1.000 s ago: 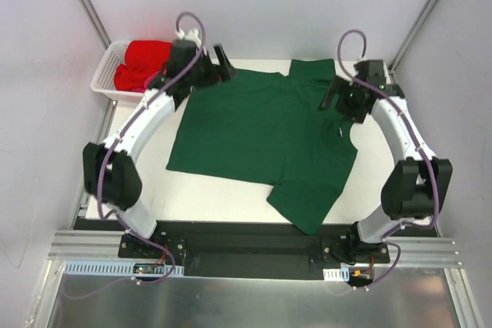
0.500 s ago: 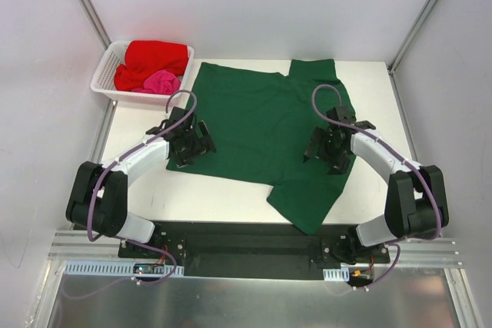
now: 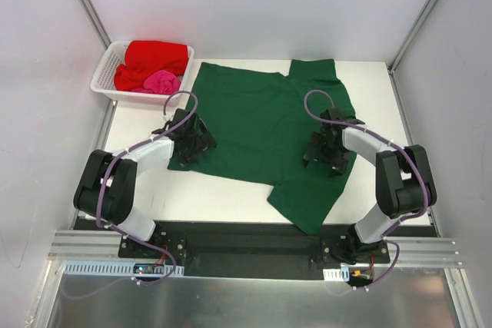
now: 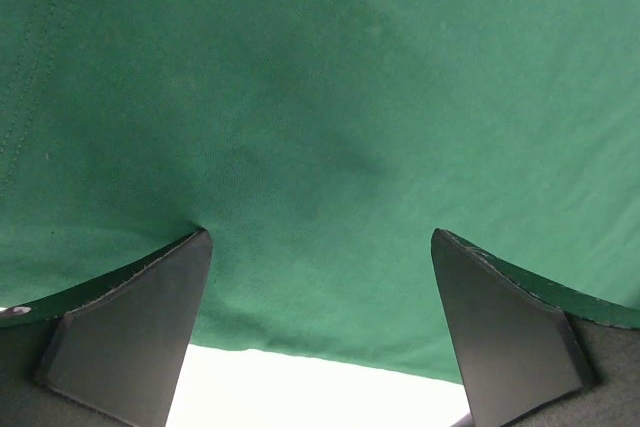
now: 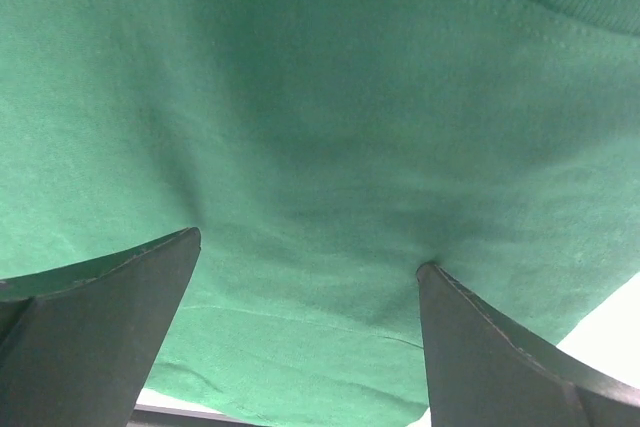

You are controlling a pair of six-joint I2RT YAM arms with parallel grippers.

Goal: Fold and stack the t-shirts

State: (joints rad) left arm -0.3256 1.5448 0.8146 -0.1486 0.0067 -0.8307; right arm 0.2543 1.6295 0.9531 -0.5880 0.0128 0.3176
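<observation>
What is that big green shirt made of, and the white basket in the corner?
The green t-shirt looks like soft, matte knit cloth, perhaps cotton: it lies limp, with stitched hems. The basket looks like smooth white moulded plastic: thin, rigid lattice walls.

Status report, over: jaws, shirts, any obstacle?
Both jaws open, tips down on green shirt. It lies spread, not folded. Red shirt, pink shirt in basket. Nothing in the way.

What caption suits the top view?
Left arm, right arm, jaws open, on the green t-shirt; red t-shirt and pink t-shirt in basket.
</observation>
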